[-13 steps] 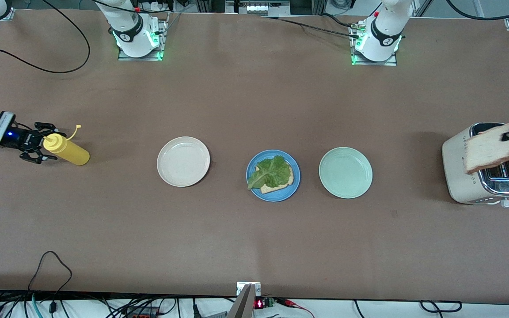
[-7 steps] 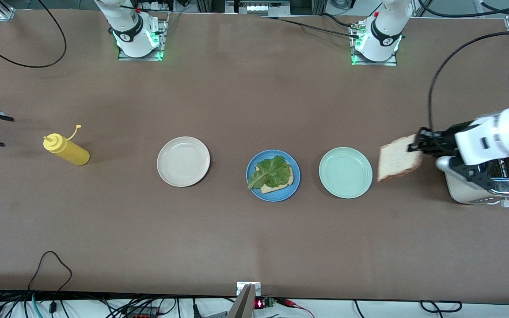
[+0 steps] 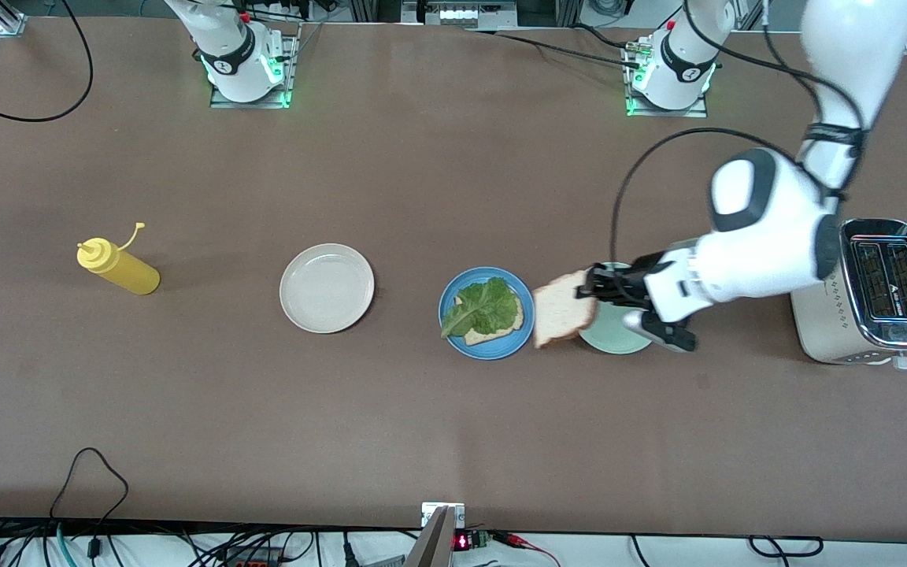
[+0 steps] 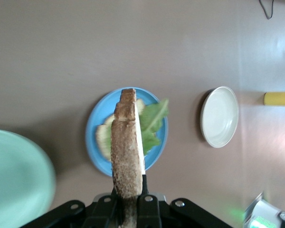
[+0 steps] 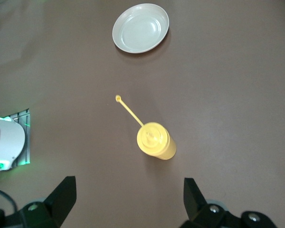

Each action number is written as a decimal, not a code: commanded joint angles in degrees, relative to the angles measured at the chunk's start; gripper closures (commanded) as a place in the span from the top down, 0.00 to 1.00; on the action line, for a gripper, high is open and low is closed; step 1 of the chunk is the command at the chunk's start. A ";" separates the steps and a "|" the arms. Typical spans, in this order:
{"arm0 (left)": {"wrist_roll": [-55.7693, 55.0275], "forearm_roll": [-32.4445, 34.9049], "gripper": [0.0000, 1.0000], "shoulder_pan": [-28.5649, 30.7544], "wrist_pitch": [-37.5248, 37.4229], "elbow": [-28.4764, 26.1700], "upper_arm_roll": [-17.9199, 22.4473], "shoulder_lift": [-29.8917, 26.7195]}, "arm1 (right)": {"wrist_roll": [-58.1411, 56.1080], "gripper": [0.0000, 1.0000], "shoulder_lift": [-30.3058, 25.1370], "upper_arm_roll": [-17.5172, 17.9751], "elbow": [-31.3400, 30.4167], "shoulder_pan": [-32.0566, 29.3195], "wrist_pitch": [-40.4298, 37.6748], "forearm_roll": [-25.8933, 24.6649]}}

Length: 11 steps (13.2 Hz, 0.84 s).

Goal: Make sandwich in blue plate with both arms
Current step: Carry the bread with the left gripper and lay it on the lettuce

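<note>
Gripping a toast slice (image 3: pixel 564 309) by its edge, the left gripper (image 3: pixel 597 288) has its jaws clamped tight on it over the gap between the blue plate (image 3: pixel 452 309) and the pale green plate (image 3: pixel 619 340). The blue plate holds another toast slice (image 3: pixel 491 334) under a lettuce leaf (image 3: pixel 481 307). The brown table (image 3: pixel 438 425) also carries a cream-white plate (image 3: pixel 327 287), a yellow squeeze bottle (image 3: pixel 116 268) and a toaster (image 3: pixel 871 295). The right gripper (image 5: pixel 128 199) hangs over the bottle, jaws spread wide and empty. Cables (image 3: pixel 91 472) trail off the table's edge nearest the camera.
</note>
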 commanded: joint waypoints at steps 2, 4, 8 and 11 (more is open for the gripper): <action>-2.23 -11.56 0.01 -12.82 10.22 -5.90 6.35 -0.44 | 26.83 1.00 -8.98 -0.63 -4.93 11.97 2.42 -9.31; -1.61 -16.85 0.01 -18.12 13.23 -6.44 9.71 1.06 | 40.66 1.00 -9.88 -0.54 -5.64 16.91 2.87 -13.36; -1.00 -21.96 0.01 -21.56 18.13 -5.74 10.16 4.93 | 68.69 1.00 -9.79 -0.62 -6.78 24.11 4.19 -15.23; -1.17 -21.70 0.01 -21.04 18.42 -4.07 10.51 5.20 | 79.29 1.00 -9.79 -1.15 -7.22 26.59 3.92 -15.23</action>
